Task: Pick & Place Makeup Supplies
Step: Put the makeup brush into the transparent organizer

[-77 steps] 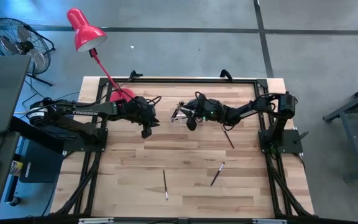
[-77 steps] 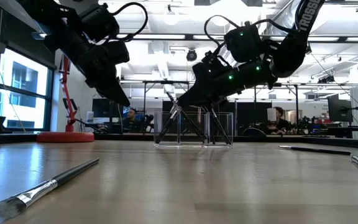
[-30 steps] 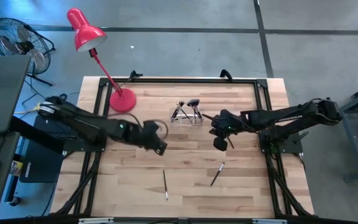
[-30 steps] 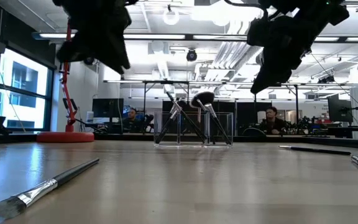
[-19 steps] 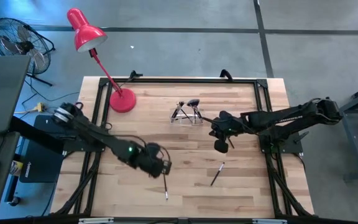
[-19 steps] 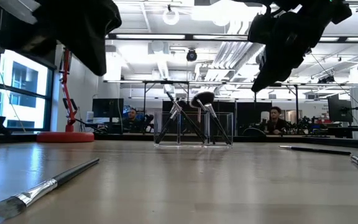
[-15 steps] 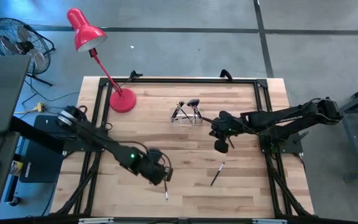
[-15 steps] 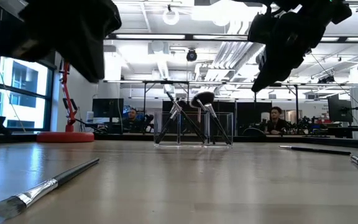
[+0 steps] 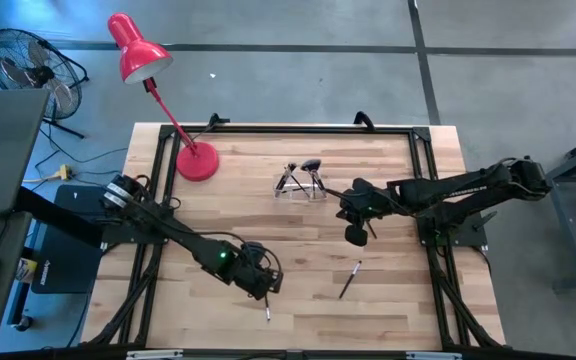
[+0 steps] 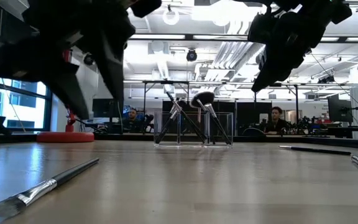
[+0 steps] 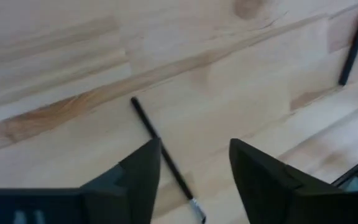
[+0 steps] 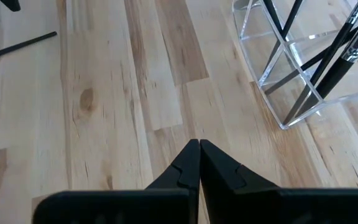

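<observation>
Landmark: clear holder (image 9: pixel 302 184), at the far middle of the wooden table (image 9: pixel 398 310), with several brushes leaning inside, one with a fluffy black head (image 10: pixel 202 98).
Left gripper (image 9: pixel 260 283): fingers spread apart, holding nothing, low over a thin dark brush (image 11: pixel 165 158) well in front of the holder.
Right gripper (image 9: pixel 356 235): fingers pressed together, empty, raised just right of the holder.
Other loose brushes: one (image 9: pixel 349 281) right of the left gripper; one (image 10: pixel 306 149) near the right gripper.
Around: red lamp (image 9: pixel 196 161) left of the holder; nothing blocks the brush.
Low view only: people sitting in the room behind.
</observation>
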